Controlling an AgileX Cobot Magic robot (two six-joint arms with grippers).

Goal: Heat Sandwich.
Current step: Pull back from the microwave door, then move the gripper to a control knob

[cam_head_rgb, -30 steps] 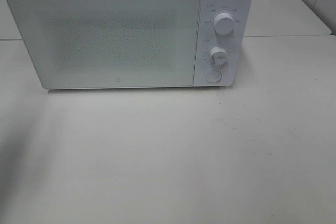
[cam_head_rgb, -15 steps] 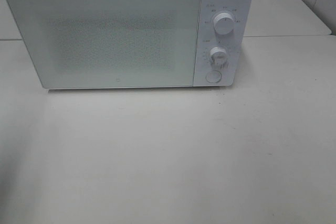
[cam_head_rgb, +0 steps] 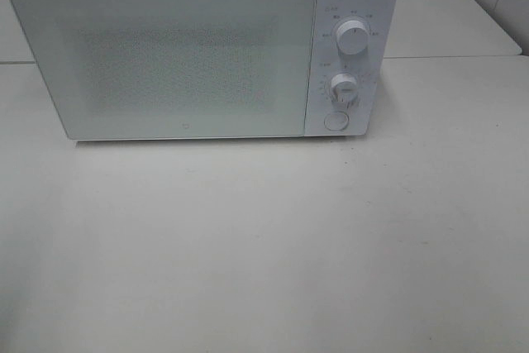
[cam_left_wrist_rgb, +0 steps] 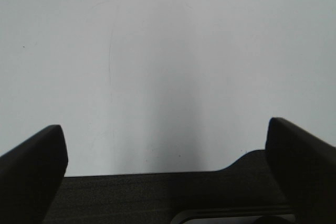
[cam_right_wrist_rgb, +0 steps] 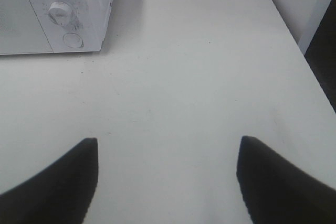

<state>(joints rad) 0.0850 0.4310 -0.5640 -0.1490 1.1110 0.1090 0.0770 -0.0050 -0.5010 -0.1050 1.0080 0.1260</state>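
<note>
Two tools in play, neither in the high view. On the black left tool, jaws spread wide, clamped on nothing, hovering over bare pale-white flat surface. Same on the black right tool: jaws apart, empty, hanging near and right of the white box-shaped microwave with frosted door. Door shut, front turned to the near side, probably for easy reach to the round white push button. No sandwich in sight; perhaps behind that door, impossible to tell. Tools likely parked clear and open, ready for the door.
</note>
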